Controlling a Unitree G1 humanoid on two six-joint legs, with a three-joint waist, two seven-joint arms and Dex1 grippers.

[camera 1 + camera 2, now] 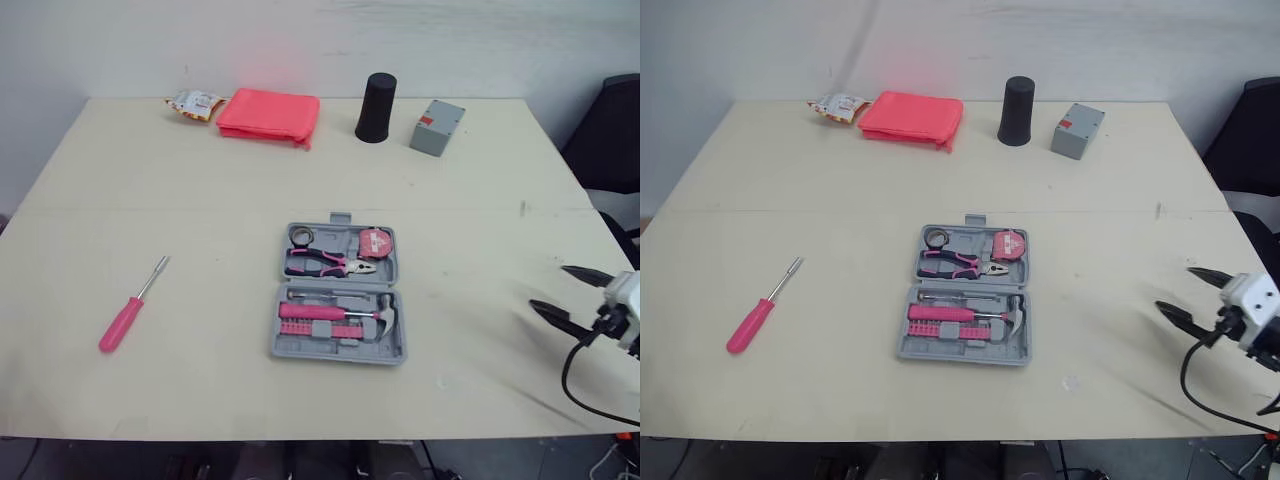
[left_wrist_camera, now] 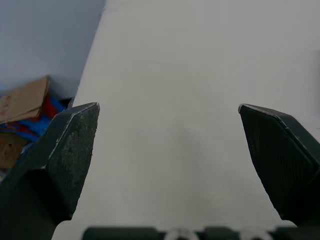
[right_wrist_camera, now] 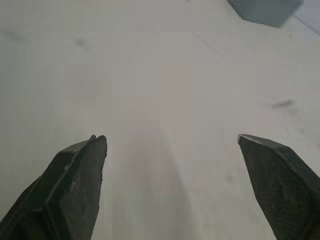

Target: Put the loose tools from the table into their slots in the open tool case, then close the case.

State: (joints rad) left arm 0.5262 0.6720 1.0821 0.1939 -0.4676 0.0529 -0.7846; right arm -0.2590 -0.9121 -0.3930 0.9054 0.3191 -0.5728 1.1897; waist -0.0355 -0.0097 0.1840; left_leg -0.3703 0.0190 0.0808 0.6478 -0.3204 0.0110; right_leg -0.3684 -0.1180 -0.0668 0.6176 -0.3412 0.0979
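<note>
- The screwdriver [image 1: 132,305] lies loose on the table [image 1: 200,180], on the left side, well apart from the open tool case [image 1: 335,356] at centre.
- Left gripper [image 2: 168,107]: fingers spread wide, empty, above bare table.
- Right gripper [image 1: 549,286]: fingers spread wide, empty, near the right table edge, well apart from the case.
- Risk: the round pink handle probably rolls if one finger touches first, and the grasp misses.
- Risk: the thin shaft lies flat, so a grasp there likely scrapes the table.
- Risk: a crookedly seated screwdriver likely blocks the lid, and the case may slide when pushed.
</note>
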